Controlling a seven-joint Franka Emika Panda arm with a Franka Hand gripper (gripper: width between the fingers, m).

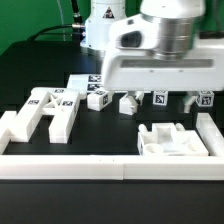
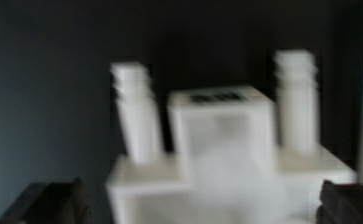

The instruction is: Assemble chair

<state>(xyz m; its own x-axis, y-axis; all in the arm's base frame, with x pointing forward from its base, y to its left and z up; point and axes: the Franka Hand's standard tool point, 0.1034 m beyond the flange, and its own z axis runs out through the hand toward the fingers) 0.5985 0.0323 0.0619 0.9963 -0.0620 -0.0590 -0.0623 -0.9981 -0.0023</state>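
Observation:
The chair lies in loose matte white pieces with black-and-white tags. In the wrist view one piece (image 2: 222, 140) fills the picture, blurred: a wide base, a tagged block and two ridged pegs standing up. My gripper (image 2: 199, 205) is open and above its base, one dark finger (image 2: 53, 205) at each side. In the exterior view my gripper (image 1: 160, 98) hangs low over a chunky notched piece at the front right. An H-shaped piece (image 1: 48, 112) lies on the exterior view's left.
A long low white border wall (image 1: 110, 166) runs along the front and turns up at the left (image 1: 8, 128). More small tagged blocks (image 1: 98, 98) (image 1: 205, 100) stand in the row. The marker board (image 1: 82, 82) lies behind them, near the arm's base (image 1: 100, 25).

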